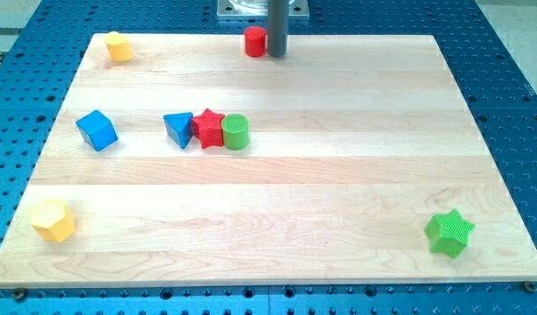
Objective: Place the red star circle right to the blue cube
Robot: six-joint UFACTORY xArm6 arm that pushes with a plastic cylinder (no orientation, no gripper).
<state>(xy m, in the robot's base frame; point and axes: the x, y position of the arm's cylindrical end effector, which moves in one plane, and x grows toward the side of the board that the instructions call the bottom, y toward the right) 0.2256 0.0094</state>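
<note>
A red star (pixel 208 129) lies left of the board's middle, touching a blue triangle (pixel 177 129) on its left and a green cylinder (pixel 236 132) on its right. A blue cube (pixel 96 130) sits further to the view's left, apart from that group. A red cylinder (pixel 254 41) stands near the board's top edge. My tip (pixel 276 54) is at the view's top, just right of the red cylinder and touching or nearly touching it, far above the red star.
A yellow cylinder (pixel 118 46) is at the top left corner. A yellow hexagon (pixel 53 220) is at the bottom left. A green star (pixel 449 233) is at the bottom right. The wooden board (pixel 338 175) lies on a blue perforated table.
</note>
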